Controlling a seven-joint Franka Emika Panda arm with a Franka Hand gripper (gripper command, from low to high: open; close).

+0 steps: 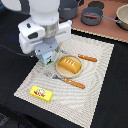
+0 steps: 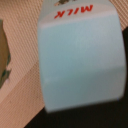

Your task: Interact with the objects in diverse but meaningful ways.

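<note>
- Nearest the exterior camera, the yellow flat packet (image 1: 41, 93) lies alone on the woven placemat (image 1: 100, 75), well apart from the arm.
- Further in, the plate (image 1: 61, 73) holds the orange ridged bread loaf (image 1: 69, 65); the fork (image 1: 71, 82) lies on its near side and the knife (image 1: 87, 58) on its far side.
- Just beside the plate, towards the exterior view's left, stands the light-blue carton (image 1: 48, 58) — the wrist view is filled by its pale blue face (image 2: 80, 60), with "MILK" in red.
- The gripper (image 1: 46, 50) sits directly over the carton. It stands wide open.
- Judged step: working on the carton — either taking hold or letting go. A lift next would call for a firm, centred hold so the carton does not tip.
- Farthest back, grey pots (image 1: 92, 17) sit off the mat.
</note>
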